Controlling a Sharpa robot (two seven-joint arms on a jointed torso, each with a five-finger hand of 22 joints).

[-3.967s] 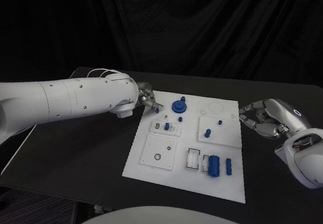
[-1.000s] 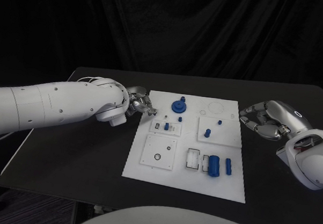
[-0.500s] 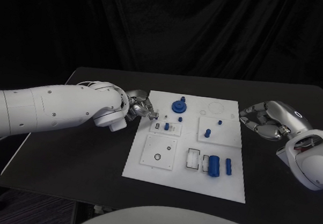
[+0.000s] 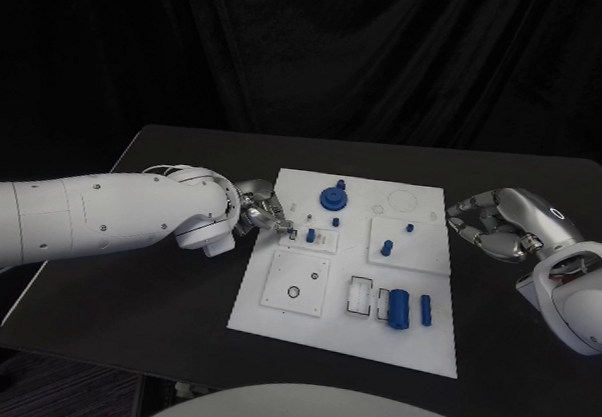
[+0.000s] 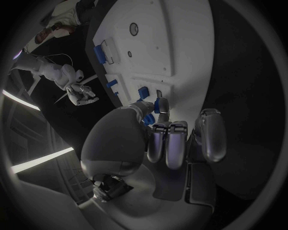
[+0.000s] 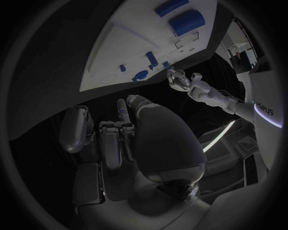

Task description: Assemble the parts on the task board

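Observation:
The white task board point(image 4: 376, 329) lies in the middle of the black table. On it stand a blue knobbed part point(image 4: 335, 196), a blue peg point(image 4: 389, 246), a large blue cylinder point(image 4: 398, 307) and a slim blue piece point(image 4: 427, 310). My left hand point(image 4: 261, 211) hovers at the board's left edge; in the left wrist view its fingertips point(image 5: 162, 128) pinch a small blue part point(image 5: 161, 105) over the board point(image 5: 174, 43). My right hand point(image 4: 495, 225) hangs just off the board's right edge, fingers curled in with nothing seen in them point(image 6: 120, 139).
Bare black table point(image 4: 148, 283) surrounds the board on both sides. A small blue piece point(image 4: 310, 235) sits in a socket close to my left fingertips. A dark curtain closes the back.
My left hand has drawn back along the board's left edge toward me, still with the small blue part. The right hand has stayed put.

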